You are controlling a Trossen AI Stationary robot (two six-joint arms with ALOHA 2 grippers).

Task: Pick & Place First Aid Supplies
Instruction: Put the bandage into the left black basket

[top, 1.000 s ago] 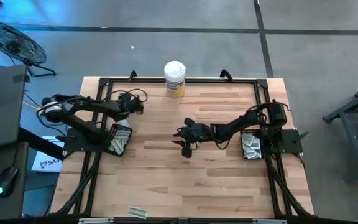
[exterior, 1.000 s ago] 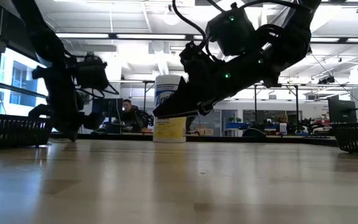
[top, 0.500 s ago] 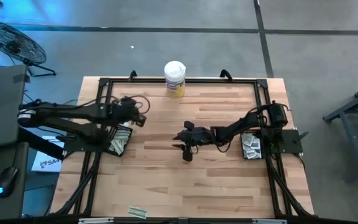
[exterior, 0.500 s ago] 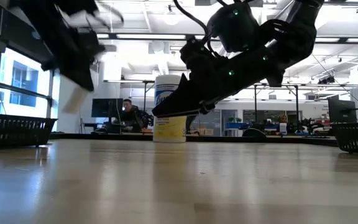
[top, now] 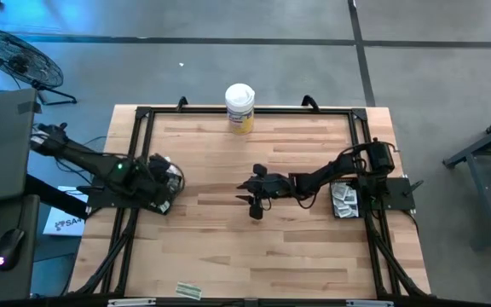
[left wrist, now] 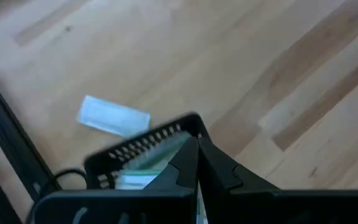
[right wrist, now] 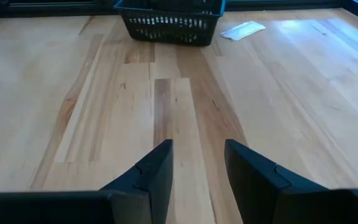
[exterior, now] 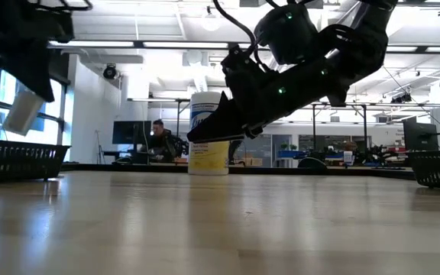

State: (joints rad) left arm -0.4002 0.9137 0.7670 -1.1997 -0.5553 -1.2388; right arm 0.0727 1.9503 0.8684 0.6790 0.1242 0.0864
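The left gripper (top: 162, 173), clenched on a pale packet (exterior: 24, 112), hung above the left basket (left wrist: 143, 147) of packets, so releasing it looked next, while the right gripper (right wrist: 197, 163) waited agape mid-table.

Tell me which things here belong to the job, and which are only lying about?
Job: packets in the left basket; packets in the right basket; loose packet at the table's near edge; left pincer, shut over the left basket; right pincer, open mid-table.

Lying about: canister; fan; laptop; mouse.
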